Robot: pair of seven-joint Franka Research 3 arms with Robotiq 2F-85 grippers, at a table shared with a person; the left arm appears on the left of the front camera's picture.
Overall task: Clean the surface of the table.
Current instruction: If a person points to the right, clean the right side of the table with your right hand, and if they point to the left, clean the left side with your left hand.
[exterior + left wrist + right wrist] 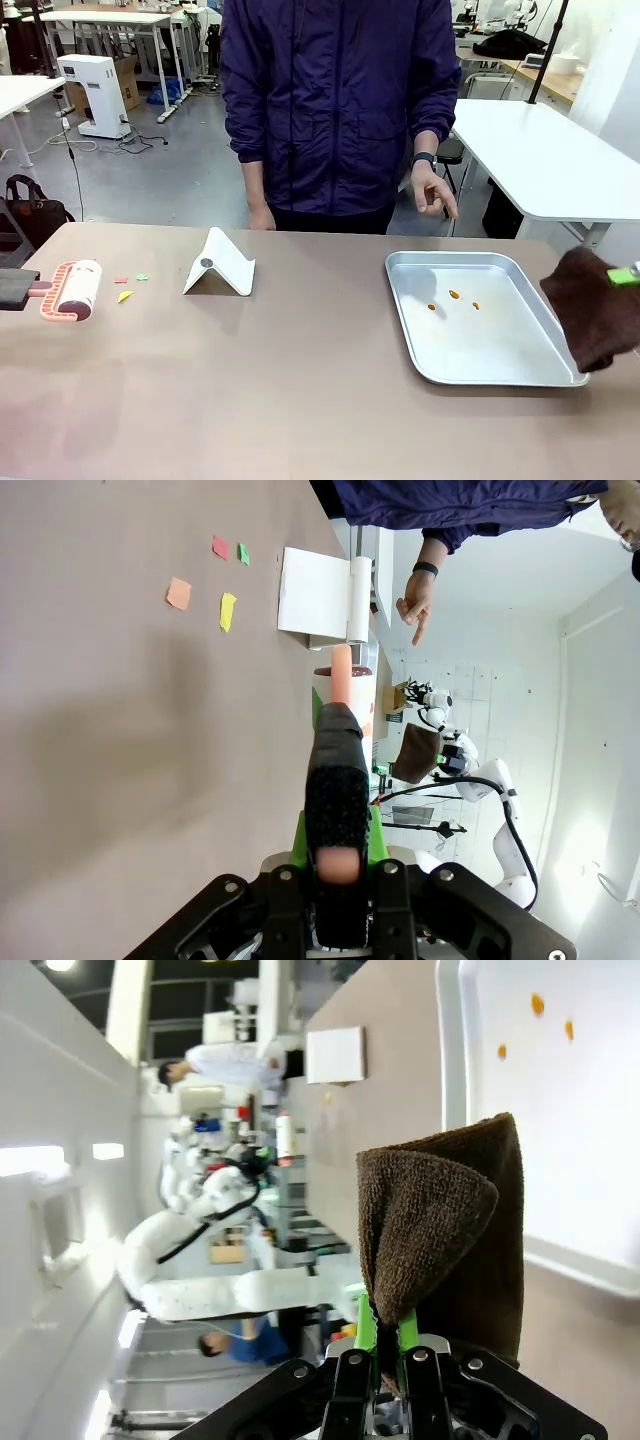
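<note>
Table (300, 400) stretches lengthwise left to right, long edge facing person (340, 100).

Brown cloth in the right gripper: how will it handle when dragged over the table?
Probably floppy: the brown cloth droops in folds below the right gripper. Its terry pile likely drags on the table rather than slipping.

Front, sideways wrist views; common table (300, 400)

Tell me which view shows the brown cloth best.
Right wrist view: the brown cloth hangs large and close, pinched in the right gripper. The front view cuts it off at the edge; the left wrist view shows it small, far off.
</note>
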